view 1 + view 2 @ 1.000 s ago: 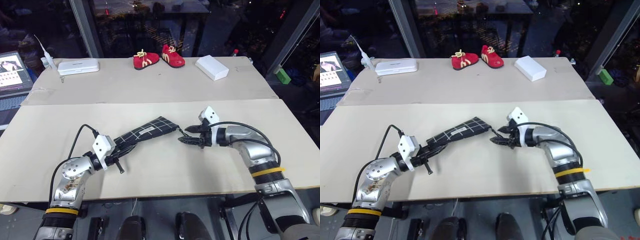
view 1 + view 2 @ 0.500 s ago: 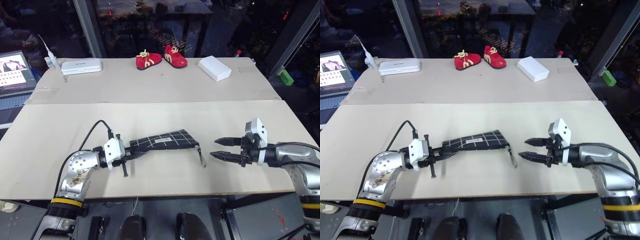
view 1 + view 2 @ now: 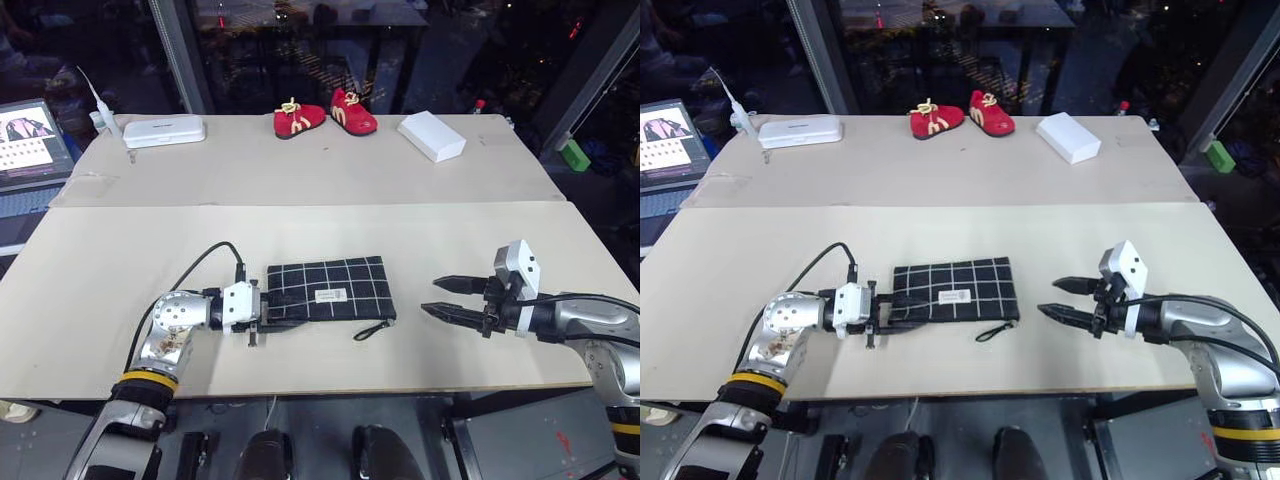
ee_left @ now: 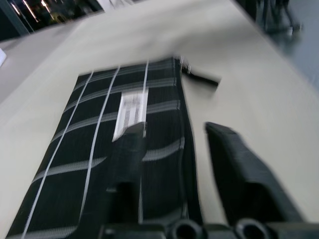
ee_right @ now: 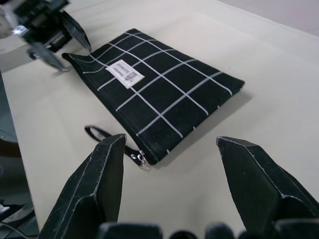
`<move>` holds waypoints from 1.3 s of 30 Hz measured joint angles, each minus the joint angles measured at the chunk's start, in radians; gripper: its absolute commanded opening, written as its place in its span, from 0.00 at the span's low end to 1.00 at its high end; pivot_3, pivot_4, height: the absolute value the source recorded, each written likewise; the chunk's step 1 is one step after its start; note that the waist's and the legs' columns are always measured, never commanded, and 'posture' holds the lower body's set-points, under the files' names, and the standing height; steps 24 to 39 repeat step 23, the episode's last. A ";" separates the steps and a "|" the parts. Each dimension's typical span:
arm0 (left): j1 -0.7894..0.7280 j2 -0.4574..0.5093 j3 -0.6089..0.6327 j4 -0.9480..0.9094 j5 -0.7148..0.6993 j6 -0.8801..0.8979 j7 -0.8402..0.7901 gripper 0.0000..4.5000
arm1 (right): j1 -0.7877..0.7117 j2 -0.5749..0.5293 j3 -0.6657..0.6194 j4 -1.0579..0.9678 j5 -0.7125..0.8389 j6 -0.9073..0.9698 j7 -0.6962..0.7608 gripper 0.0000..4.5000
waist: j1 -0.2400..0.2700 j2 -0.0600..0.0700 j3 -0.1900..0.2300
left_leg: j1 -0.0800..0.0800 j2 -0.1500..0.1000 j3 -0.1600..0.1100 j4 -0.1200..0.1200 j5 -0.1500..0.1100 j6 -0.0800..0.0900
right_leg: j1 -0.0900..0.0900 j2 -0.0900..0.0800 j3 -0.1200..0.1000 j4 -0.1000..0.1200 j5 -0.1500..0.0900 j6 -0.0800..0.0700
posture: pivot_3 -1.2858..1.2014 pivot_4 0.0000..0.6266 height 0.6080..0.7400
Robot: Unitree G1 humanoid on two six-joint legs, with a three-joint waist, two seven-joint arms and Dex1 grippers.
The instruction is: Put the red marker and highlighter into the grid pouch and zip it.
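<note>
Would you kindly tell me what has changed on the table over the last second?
The grid pouch, held tilted up before, now lies flat. The left gripper has opened at its end; the right gripper drew back, open. The red shoes and white box stayed put.

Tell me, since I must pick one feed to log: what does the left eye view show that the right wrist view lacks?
Left eye alone: red shoes, two white boxes, a laptop, a green box, the whole table. Clearer in right wrist: the zipper's metal end at the pouch corner. Shared: the grid pouch lying flat, its cord, the left gripper at its end, the open right gripper.
</note>
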 measured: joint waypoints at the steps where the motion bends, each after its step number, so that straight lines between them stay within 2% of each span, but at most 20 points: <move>1: 0.024 0.002 0.012 -0.074 -0.032 0.088 0.039 0.63 | -0.006 0.000 0.001 0.014 -0.001 0.000 0.000 0.73 | 0.000 0.000 0.000 | 0.000 0.000 0.000 0.000 0.000 0.000 | 0.000 0.000 0.000 0.001 0.000 0.000 | 0.52 0.24 1.00; 6: 0.092 0.046 0.079 -0.287 -0.136 0.401 0.171 0.63 | -0.039 0.001 0.009 0.073 -0.006 -0.009 0.002 0.73 | -0.009 0.000 0.000 | 0.002 0.000 -0.001 0.000 0.000 0.000 | 0.001 0.001 0.001 0.002 -0.002 0.002 | 0.52 0.24 1.00; 8: 0.140 0.051 0.155 -0.335 -0.167 0.510 0.277 0.63 | -0.060 0.001 0.009 0.115 -0.018 -0.021 0.002 0.73 | -0.018 0.000 0.000 | 0.002 0.001 -0.001 0.000 0.000 0.000 | 0.001 0.001 0.002 0.002 -0.001 0.002 | 0.52 0.24 1.00; 10: 0.217 0.063 0.278 -0.389 -0.182 0.643 0.452 0.63 | -0.068 0.000 -0.001 0.180 -0.031 -0.048 0.001 0.73 | -0.022 -0.001 0.001 | 0.002 0.001 -0.002 0.000 0.000 0.000 | 0.001 0.001 0.001 0.002 -0.001 0.001 | 0.52 0.24 1.00; 13: 0.297 0.079 0.412 -0.450 -0.211 0.741 0.564 0.63 | -0.067 0.002 -0.006 0.251 -0.050 -0.074 -0.003 0.73 | -0.019 -0.001 0.001 | 0.002 0.001 -0.002 0.000 0.000 0.000 | 0.000 0.000 0.001 0.002 -0.001 0.001 | 0.52 0.24 1.00; 19: 0.421 0.066 0.623 -0.496 -0.269 0.784 0.673 0.63 | -0.108 0.049 -0.010 0.384 -0.074 -0.127 -0.035 0.73 | -0.013 -0.001 0.001 | 0.003 0.000 -0.001 0.000 0.000 0.000 | 0.002 -0.001 0.001 0.002 -0.001 0.000 | 0.52 0.24 1.00; 23: 0.424 0.040 0.651 -0.497 -0.293 0.807 0.723 0.63 | -0.134 0.082 -0.004 0.416 -0.085 -0.142 -0.043 0.73 | -0.009 -0.001 0.001 | 0.003 0.000 -0.001 0.000 0.000 0.000 | 0.001 0.000 0.001 0.001 -0.001 0.000 | 0.52 0.24 1.00; 39: 0.424 0.040 0.651 -0.497 -0.293 0.807 0.723 0.63 | -0.134 0.082 -0.004 0.416 -0.085 -0.142 -0.043 0.73 | -0.009 -0.001 0.001 | 0.003 0.000 -0.001 0.000 0.000 0.000 | 0.001 0.000 0.001 0.001 -0.001 0.000 | 0.52 0.24 1.00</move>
